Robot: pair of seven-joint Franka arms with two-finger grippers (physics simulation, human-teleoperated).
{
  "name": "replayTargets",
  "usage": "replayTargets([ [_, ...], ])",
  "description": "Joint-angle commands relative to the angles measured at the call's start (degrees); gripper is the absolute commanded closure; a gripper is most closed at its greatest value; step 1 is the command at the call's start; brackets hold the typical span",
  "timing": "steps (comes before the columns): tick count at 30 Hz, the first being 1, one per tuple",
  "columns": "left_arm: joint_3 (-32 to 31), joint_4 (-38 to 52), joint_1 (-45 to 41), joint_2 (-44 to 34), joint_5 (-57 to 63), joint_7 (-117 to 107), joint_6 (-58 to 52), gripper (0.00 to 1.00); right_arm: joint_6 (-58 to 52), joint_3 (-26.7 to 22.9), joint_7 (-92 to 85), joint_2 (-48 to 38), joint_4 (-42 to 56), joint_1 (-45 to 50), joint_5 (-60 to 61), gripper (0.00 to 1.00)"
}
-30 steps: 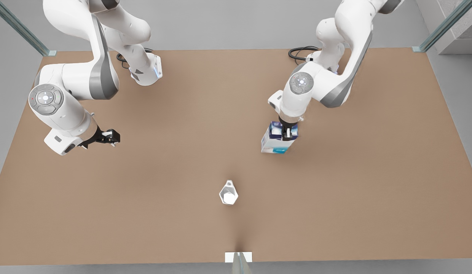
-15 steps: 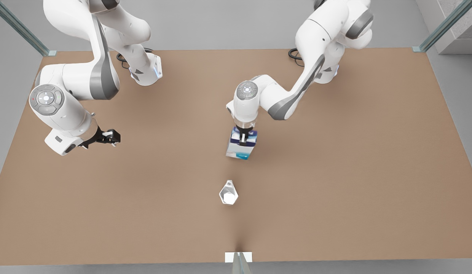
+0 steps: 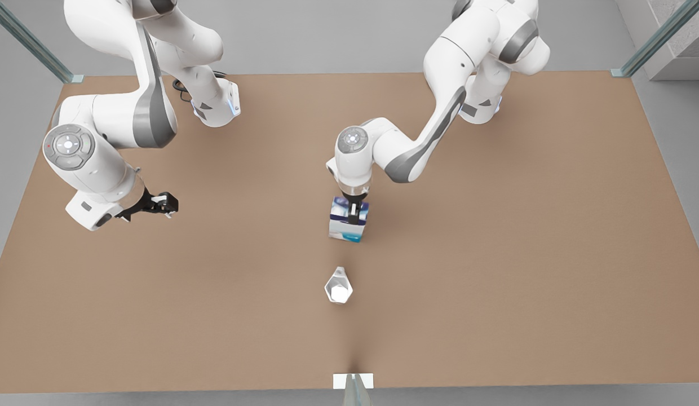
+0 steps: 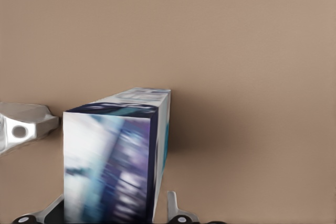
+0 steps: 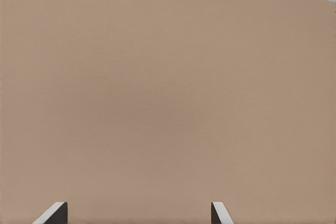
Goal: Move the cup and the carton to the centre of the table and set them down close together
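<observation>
The blue, white and teal carton (image 3: pixel 347 224) stands upright near the middle of the brown table (image 3: pixel 496 254), with my left gripper (image 3: pixel 354 213) shut on its top from above. The left wrist view shows the carton (image 4: pixel 113 161) between the fingers and the cup (image 4: pixel 23 127) off to one side. I cannot tell whether the carton touches the table. The pale faceted cup (image 3: pixel 338 287) stands a short way in front of the carton, apart from it. My right gripper (image 3: pixel 164 204) waits open at the front view's left, over bare table (image 5: pixel 157 103).
A small white bracket (image 3: pixel 353 381) sits at the table's front edge. Both arm bases and their dark cables (image 3: pixel 183 85) are at the back edge. Metal posts stand at the back corners (image 3: pixel 620 72). Bare tabletop lies on either side of the cup.
My left arm has carried the carton toward the front view's left and a little forward, closer to the cup. The cup and the right arm have stayed put.
</observation>
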Motion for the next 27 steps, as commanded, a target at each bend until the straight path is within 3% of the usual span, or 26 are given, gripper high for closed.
replayTargets([
  [1,0.00,0.02,0.09,0.01,-0.18,0.00,0.00,0.00,0.00,0.00,0.00,0.00,0.00,0.00,0.00,0.00],
  [7,0.79,2.57,0.26,-0.43,-1.67,0.53,-0.88,0.00,0.09,0.00,0.00,0.00,0.00,0.00,0.00,0.00],
  [10,2.72,10.21,1.40,-1.05,-7.55,0.79,-8.42,0.00,0.09,0.00,0.00,0.00,0.00,-0.09,0.00,0.00],
  [12,2.55,19.88,8.95,-1.83,-9.93,-2.62,-21.60,0.00,0.09,0.00,0.00,0.08,0.00,-0.09,0.00,0.00],
  [15,2.72,19.71,19.67,-5.79,-9.84,-37.15,-31.46,0.00,0.09,0.00,0.00,0.00,0.00,-0.09,0.09,0.00],
  [18,2.64,12.33,34.45,-11.33,-5.98,-46.49,-34.54,0.00,0.09,0.00,0.00,0.00,0.00,-0.09,0.09,0.00],
  [20,10.90,4.51,30.67,-17.65,-5.71,-49.39,-34.45,0.00,0.09,0.00,0.00,0.00,0.00,-0.09,0.09,0.00],
  [24,10.55,4.07,37.62,-18.18,-6.59,-48.52,-34.81,0.00,0.09,0.00,0.00,0.00,0.09,-0.09,0.09,0.00],
  [26,10.55,-10.17,36.74,-27.85,-6.42,-47.81,-23.03,0.00,0.09,0.00,0.00,0.00,0.09,-0.18,0.09,0.00],
  [27,10.63,-9.12,37.35,-27.68,-5.71,-46.76,-23.03,0.00,0.09,0.00,0.00,0.00,0.00,-0.18,0.09,0.00],
])
